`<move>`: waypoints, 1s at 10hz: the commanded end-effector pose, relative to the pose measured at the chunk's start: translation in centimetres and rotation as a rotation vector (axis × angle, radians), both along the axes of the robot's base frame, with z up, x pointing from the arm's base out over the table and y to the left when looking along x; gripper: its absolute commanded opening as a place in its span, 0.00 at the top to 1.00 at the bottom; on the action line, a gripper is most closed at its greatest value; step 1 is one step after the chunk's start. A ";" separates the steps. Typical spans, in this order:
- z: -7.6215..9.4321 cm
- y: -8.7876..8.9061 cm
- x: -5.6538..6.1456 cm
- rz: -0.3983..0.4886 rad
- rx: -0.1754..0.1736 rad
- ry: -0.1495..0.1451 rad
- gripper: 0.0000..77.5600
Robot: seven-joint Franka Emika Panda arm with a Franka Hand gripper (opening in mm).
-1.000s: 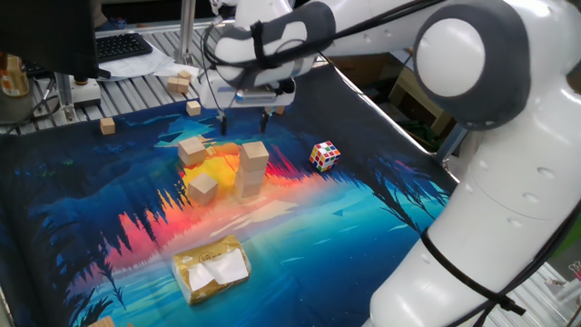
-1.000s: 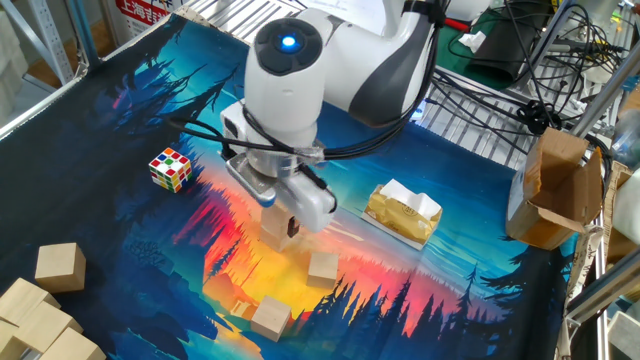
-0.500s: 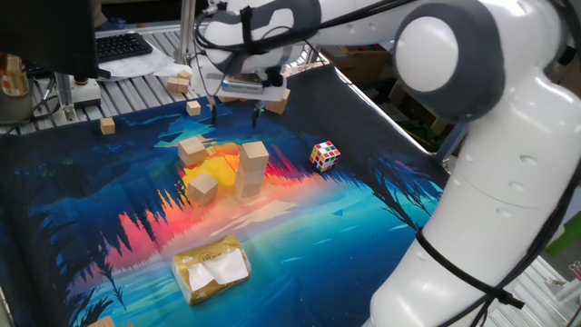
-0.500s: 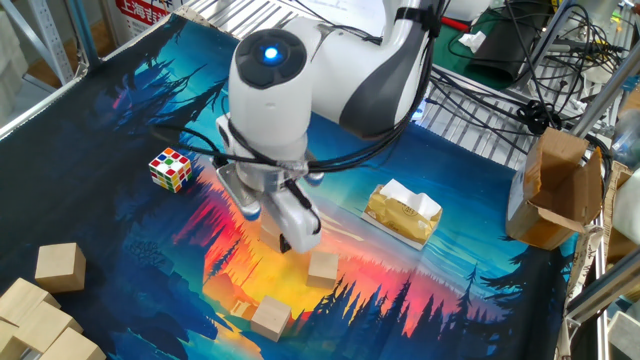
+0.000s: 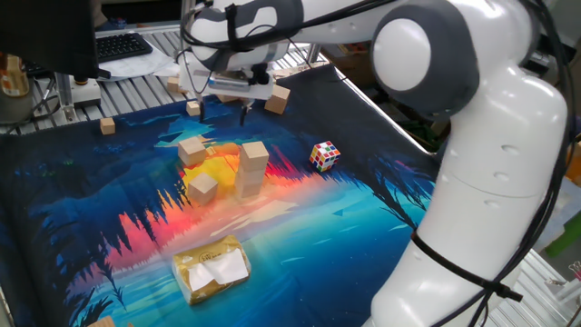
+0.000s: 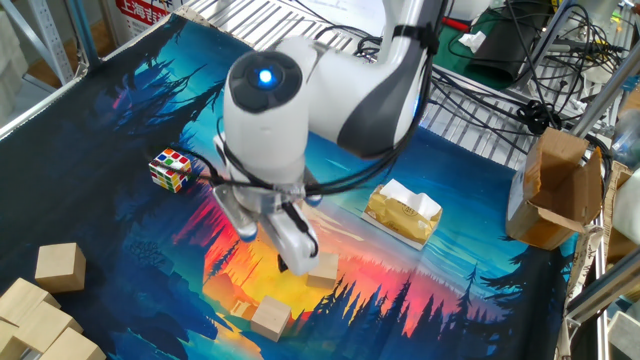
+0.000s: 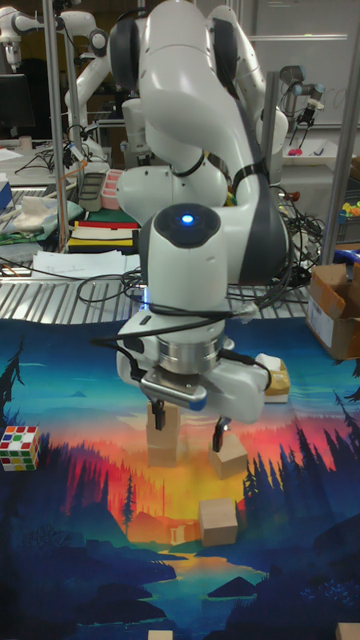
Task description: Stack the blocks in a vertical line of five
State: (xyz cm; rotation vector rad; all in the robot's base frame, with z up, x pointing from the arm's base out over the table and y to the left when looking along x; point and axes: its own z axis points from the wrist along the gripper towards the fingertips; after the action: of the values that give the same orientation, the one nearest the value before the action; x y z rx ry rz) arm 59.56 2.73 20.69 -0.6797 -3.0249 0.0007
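Gripper: the gripper (image 5: pixel 221 110) hangs above the mat with its fingers spread wide and nothing between them; in the tall fixed view (image 7: pixel 189 422) the two fingertips point down, nearer the camera than the stack.
Stack: a stack of blocks (image 5: pixel 252 170) stands upright near the mat's middle, long axis vertical; the seams are hard to count, but it looks three cubes high.
Loose blocks on the mat: one block (image 5: pixel 192 150) lies just left of the stack, turned slightly askew; another block (image 5: pixel 201 188) sits nearer the camera, close to the stack's foot.
Far blocks: several blocks rest at the far edge of the mat, behind the gripper.
Puzzle cube: a multicoloured puzzle cube (image 5: pixel 324 156) sits to the right of the stack, well apart, flat on one face.
Packet: a yellow packet (image 5: pixel 211 268) with white paper on top lies flat near the front edge.
Tabletop: a printed sunset mat (image 5: pixel 363 213) covers it.
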 end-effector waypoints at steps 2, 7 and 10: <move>-0.9 0.8 1.3 0.130 0.005 -0.012 0.00; -2.9 2.0 3.6 0.243 -0.010 0.005 0.00; -3.7 2.4 4.0 0.299 -0.035 0.005 0.00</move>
State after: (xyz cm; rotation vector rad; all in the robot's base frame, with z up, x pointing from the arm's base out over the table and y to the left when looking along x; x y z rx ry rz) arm 63.06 4.79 17.47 -0.2684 -3.0875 0.0453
